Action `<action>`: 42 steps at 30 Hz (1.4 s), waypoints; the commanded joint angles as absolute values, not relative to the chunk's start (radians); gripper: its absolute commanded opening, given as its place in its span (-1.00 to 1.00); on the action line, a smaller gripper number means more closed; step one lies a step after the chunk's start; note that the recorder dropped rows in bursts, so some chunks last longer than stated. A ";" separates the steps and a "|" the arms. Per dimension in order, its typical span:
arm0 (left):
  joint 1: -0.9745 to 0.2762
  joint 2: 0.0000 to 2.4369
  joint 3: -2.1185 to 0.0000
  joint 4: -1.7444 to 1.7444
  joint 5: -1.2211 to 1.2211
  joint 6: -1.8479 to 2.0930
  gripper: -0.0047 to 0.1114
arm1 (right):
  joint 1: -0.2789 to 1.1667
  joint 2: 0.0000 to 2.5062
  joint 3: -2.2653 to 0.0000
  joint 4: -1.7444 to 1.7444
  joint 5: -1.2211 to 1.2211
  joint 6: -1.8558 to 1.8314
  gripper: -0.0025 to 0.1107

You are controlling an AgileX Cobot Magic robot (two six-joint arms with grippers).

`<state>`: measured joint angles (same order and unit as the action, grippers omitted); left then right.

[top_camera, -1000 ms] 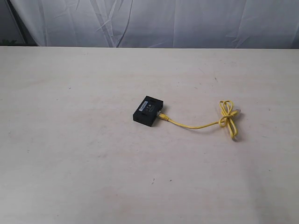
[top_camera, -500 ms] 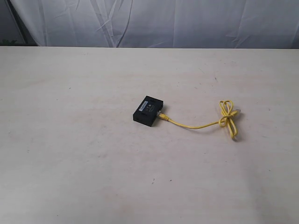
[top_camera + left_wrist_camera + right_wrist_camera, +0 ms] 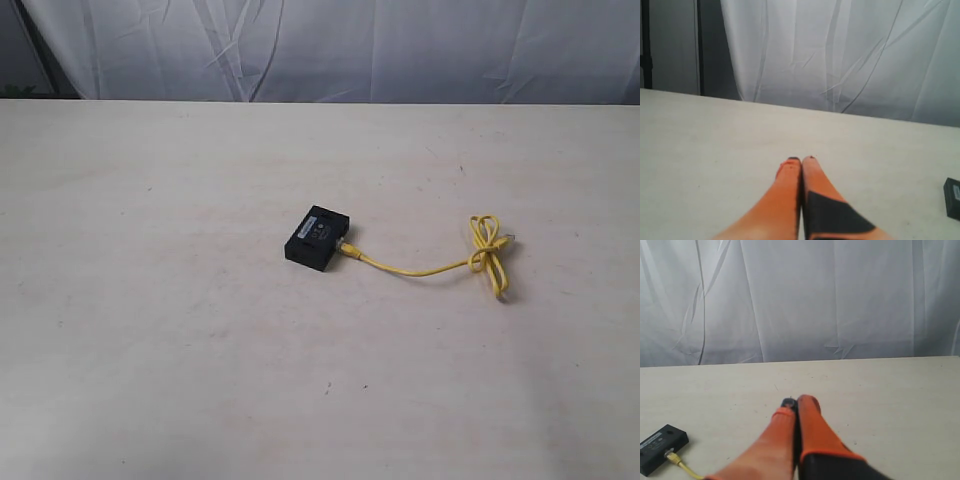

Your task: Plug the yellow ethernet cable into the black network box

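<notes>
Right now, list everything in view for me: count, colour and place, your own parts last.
black network box: one, black with a pale label, flat near the table's middle.
yellow ethernet cable: one, yellow, on the table right of the box; one end meets the box's side, a tied loop at the other end.
table: one, pale beige, under everything.
curtain: one, white, wrinkled, behind the table.
left tool: one, orange and black, shut, empty, over bare table.
right tool: one, orange and black, shut, empty, over bare table.

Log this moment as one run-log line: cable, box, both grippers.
yellow ethernet cable: plug end at side of black network box, looks seated | left gripper: shut, empty | right gripper: shut, empty
</notes>
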<state>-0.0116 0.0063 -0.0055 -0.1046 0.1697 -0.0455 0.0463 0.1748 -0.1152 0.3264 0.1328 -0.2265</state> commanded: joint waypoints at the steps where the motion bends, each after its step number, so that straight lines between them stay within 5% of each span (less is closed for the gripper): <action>1: -0.010 0.000 0.000 -0.074 0.224 -0.041 -0.92 | 0.043 0.169 -0.113 0.328 0.124 -0.228 -0.96; 28: -0.010 0.000 0.000 -0.065 0.225 -0.041 -0.92 | 0.043 0.169 -0.111 0.319 0.125 -0.228 -0.96; 34: -0.010 0.000 0.000 -0.065 0.225 -0.041 -0.92 | 0.043 0.054 0.000 0.044 0.125 0.128 -0.96; 42: -0.010 0.000 0.000 -0.065 0.225 -0.041 -0.92 | 0.041 0.000 0.000 0.057 0.291 0.033 -0.96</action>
<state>-0.0116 0.0063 -0.0050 -0.0705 0.2262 -0.0415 0.0463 0.0072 -0.0009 0.0627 0.2900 0.0462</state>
